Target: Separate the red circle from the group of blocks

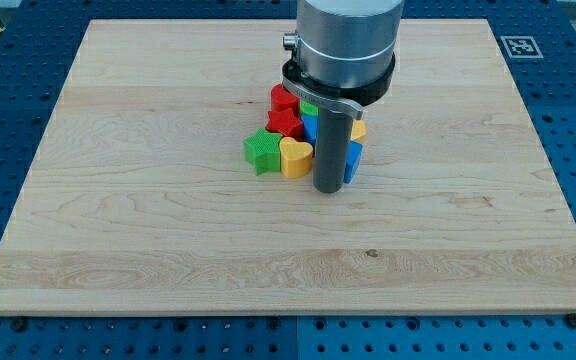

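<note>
Blocks crowd together mid-counter [118, 230]; my tip [328, 189] stands against their bottom-right edge. The green star [262, 151] and yellow heart [295, 157] wall the cluster's lower-left side.

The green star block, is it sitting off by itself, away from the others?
No, the green star sits at the cluster's left edge, touching the yellow heart.

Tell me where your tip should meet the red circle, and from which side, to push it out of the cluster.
My tip is at the cluster's bottom-right edge. The red circle sits at the cluster's top-left. Best contact is probably its lower-right edge, pushing toward the view's top-left, since the other blocks lie below and right.
</note>
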